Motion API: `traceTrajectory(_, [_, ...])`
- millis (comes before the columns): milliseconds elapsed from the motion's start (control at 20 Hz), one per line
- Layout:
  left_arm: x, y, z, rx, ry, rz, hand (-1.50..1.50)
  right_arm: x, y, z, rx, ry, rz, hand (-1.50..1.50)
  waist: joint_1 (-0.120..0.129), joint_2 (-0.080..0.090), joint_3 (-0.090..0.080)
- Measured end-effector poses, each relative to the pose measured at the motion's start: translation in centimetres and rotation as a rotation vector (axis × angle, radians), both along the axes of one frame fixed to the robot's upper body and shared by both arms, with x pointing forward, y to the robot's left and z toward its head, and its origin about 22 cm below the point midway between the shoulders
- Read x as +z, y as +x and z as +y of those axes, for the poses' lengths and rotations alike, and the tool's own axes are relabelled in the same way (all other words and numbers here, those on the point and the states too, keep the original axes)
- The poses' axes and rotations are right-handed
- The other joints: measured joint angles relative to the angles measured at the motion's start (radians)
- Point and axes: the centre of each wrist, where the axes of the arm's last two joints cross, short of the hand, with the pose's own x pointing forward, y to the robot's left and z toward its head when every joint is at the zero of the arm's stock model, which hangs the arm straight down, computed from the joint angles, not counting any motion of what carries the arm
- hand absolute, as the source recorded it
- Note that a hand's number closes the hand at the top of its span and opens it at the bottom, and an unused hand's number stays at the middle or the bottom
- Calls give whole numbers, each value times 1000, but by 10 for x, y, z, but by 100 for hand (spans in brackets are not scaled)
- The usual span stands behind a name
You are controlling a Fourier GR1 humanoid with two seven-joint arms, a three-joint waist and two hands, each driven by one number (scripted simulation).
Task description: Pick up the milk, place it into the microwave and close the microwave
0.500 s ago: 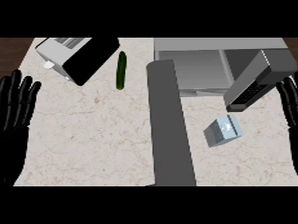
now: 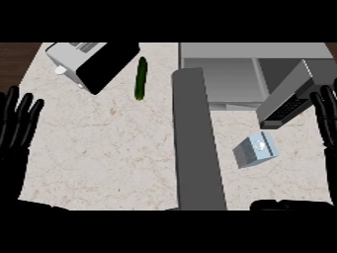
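Counter (image 2: 112, 153): pale speckled stone fills the view from nine o'clock through to three; dark wood floor shows at the upper corners
Microwave (image 2: 233, 74): at one o'clock, grey cavity open toward the viewer
Microwave door (image 2: 196, 143): swung out, a long grey slab running from centre down to six o'clock
Control panel (image 2: 291, 96): slanted grey block with dark keys at two o'clock
Milk (image 2: 256, 149): small grey-blue carton on the counter at four o'clock, just right of the door, outside the cavity
Toaster (image 2: 91, 62): white and black, tilted, at eleven o'clock
Cucumber (image 2: 140, 78): dark green, lying lengthwise at twelve o'clock, beside the toaster
Left hand (image 2: 10, 126): nine o'clock edge, fingers straight and spread, holding nothing
Right hand (image 2: 335, 121): three o'clock edge, fingers straight and apart, clear of the milk
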Motion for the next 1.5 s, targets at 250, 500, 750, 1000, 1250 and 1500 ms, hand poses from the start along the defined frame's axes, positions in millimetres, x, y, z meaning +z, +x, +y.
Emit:
traceTrajectory(250, [3, -24, 15, -29, -59, 25, -150, 12, -15, 7, -19, 16, 27, -150, 1, -1, 0])
traceTrajectory(500, [14, -51, 28, -39, -75, 30, -150, -7, -14, 6, -64, 8, 65, -150, 3, 0, 0])
traceTrajectory(750, [15, -76, 42, -43, -83, 33, -150, -20, -12, 2, -101, -13, 98, -150, 5, 0, 0])
traceTrajectory(1000, [12, -86, 49, -24, -71, 60, -150, -46, -7, -8, -155, -18, 148, -150, 4, 0, 0])
traceTrajectory(1250, [5, -102, 61, -9, -64, 67, -150, -83, -2, -20, -237, -26, 200, -150, 8, 0, 0])
traceTrajectory(1500, [3, -112, 69, -2, -60, 81, -150, -126, 1, -34, -286, -38, 258, -150, 9, 0, 1])
